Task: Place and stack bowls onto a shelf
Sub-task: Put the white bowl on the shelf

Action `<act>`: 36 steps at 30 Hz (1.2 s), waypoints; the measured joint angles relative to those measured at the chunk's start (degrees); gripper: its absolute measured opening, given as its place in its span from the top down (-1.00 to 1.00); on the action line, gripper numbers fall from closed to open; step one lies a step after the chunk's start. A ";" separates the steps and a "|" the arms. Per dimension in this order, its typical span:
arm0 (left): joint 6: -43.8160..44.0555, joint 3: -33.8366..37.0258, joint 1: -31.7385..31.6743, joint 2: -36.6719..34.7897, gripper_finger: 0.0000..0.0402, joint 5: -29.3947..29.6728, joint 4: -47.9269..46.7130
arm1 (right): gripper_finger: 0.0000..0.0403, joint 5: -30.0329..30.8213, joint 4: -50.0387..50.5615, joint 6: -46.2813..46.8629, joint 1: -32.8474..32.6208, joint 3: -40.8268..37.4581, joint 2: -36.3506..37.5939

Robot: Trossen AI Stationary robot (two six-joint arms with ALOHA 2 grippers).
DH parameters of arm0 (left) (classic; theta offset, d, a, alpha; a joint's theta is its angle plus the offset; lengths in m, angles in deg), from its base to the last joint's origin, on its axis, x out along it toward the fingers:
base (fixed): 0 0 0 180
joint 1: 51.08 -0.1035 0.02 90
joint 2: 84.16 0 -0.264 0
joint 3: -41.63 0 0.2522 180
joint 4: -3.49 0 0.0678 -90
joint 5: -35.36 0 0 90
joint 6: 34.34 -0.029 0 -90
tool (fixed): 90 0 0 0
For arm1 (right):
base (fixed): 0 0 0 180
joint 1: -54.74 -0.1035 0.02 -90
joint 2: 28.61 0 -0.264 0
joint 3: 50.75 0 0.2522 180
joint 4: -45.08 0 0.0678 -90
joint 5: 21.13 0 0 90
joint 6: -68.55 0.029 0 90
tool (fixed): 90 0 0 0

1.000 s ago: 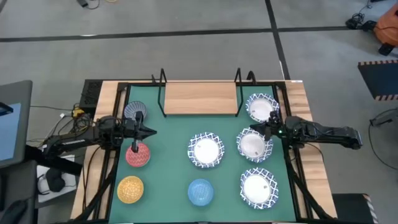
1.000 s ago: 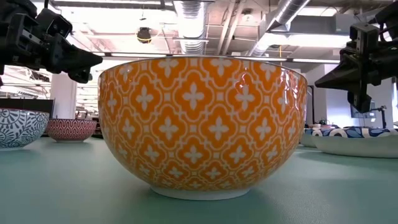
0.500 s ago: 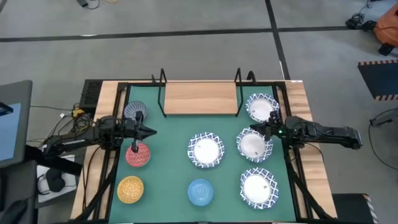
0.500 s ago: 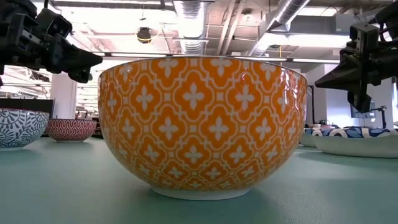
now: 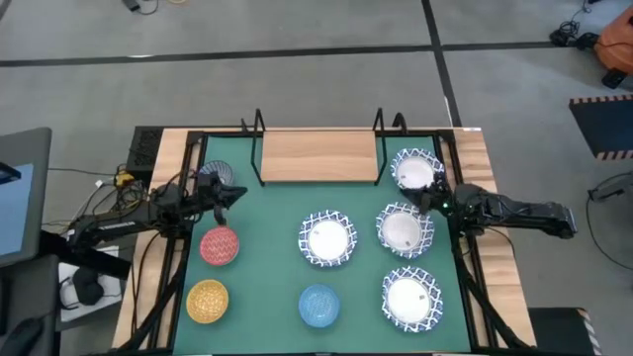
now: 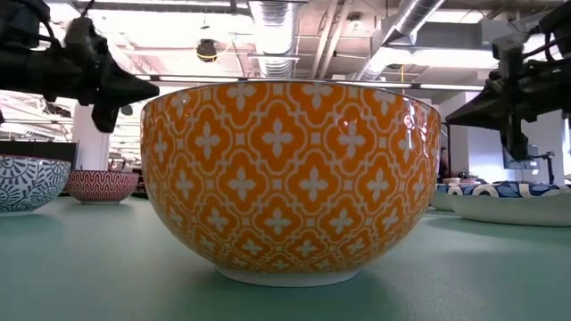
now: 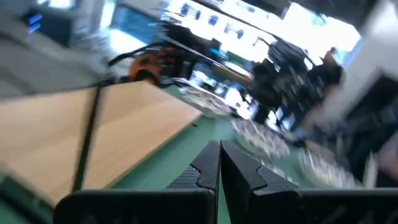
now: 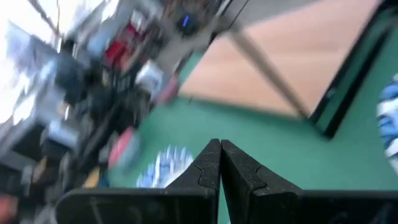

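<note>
The light-wood shelf (image 5: 318, 155) stands at the far edge of the green mat. Four white lattice-rim bowls rest on their bases on the right half of the mat (image 5: 327, 238), (image 5: 404, 229), (image 5: 415, 170), (image 5: 411, 297). The grey-blue bowl (image 5: 211, 175), red bowl (image 5: 219, 245), yellow bowl (image 5: 208, 300) and blue bowl (image 5: 318, 304) sit on the left and near side. My left gripper (image 5: 240, 191) hovers shut beside the grey-blue bowl, pointing toward the shelf (image 7: 124, 130). My right gripper (image 5: 415, 201) hovers shut between two white bowls. Both hold nothing.
A black metal frame (image 5: 188, 198) runs along the mat's sides, with cables at the table's left edge. In the low view the yellow bowl (image 6: 290, 178) fills the foreground; both grippers (image 6: 143, 89), (image 6: 459, 114) hang well above the mat. Bare mat lies in front of the shelf.
Both arms have swung toward the far edge. My left gripper left the spot above the red bowl, rolled, and now points slantwise at the shelf beside the grey-blue bowl. My right gripper turned toward the far white bowl. Both stayed shut. No bowl moved.
</note>
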 joint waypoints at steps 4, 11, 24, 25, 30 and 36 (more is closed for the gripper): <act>7.78 -0.01 -0.04 0.02 1.00 5.77 0.00 | 0.81 6.81 -2.29 5.24 1.27 0.02 0.02; 14.56 -0.01 -0.02 0.02 1.00 9.01 -0.50 | 0.81 8.43 -0.06 3.50 3.83 0.13 0.02; 18.65 0.00 0.00 0.28 1.00 7.88 -0.08 | 0.81 -2.56 0.61 -3.65 5.39 0.20 -0.05; 18.98 0.00 0.00 0.28 0.99 7.66 0.06 | 0.81 -4.58 -0.10 -4.22 5.70 0.20 -0.09; 19.12 0.00 0.00 0.28 0.83 6.81 0.09 | 0.80 -10.27 -6.38 -5.10 6.81 0.24 -1.91; 17.65 -1.18 0.00 1.06 0.48 5.78 -0.12 | 0.72 -10.39 -15.89 -5.32 7.04 0.33 -7.85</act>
